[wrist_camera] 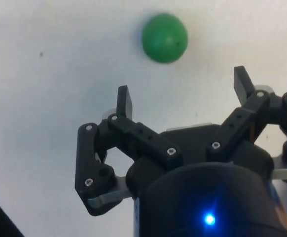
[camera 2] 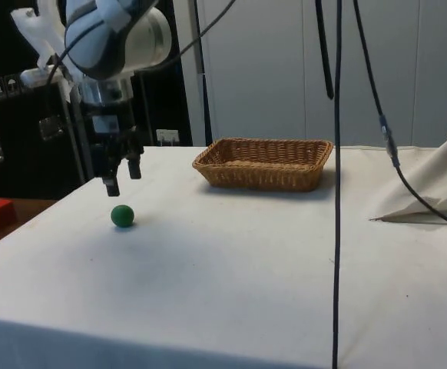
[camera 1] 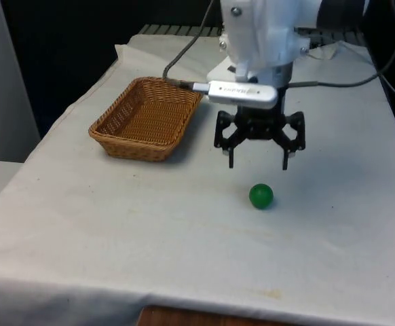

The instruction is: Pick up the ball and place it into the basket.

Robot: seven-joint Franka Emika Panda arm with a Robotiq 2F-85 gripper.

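The green ball (camera 1: 260, 195) sits on the white cloth (camera 1: 150, 244) near the middle. Just behind and above it hangs the gripper (camera 1: 258, 161), fingers spread wide and holding nothing. It should come forward, centre over the ball, then drop straight. Further back, to the front view's left, waits the wicker basket (camera 1: 113, 132).
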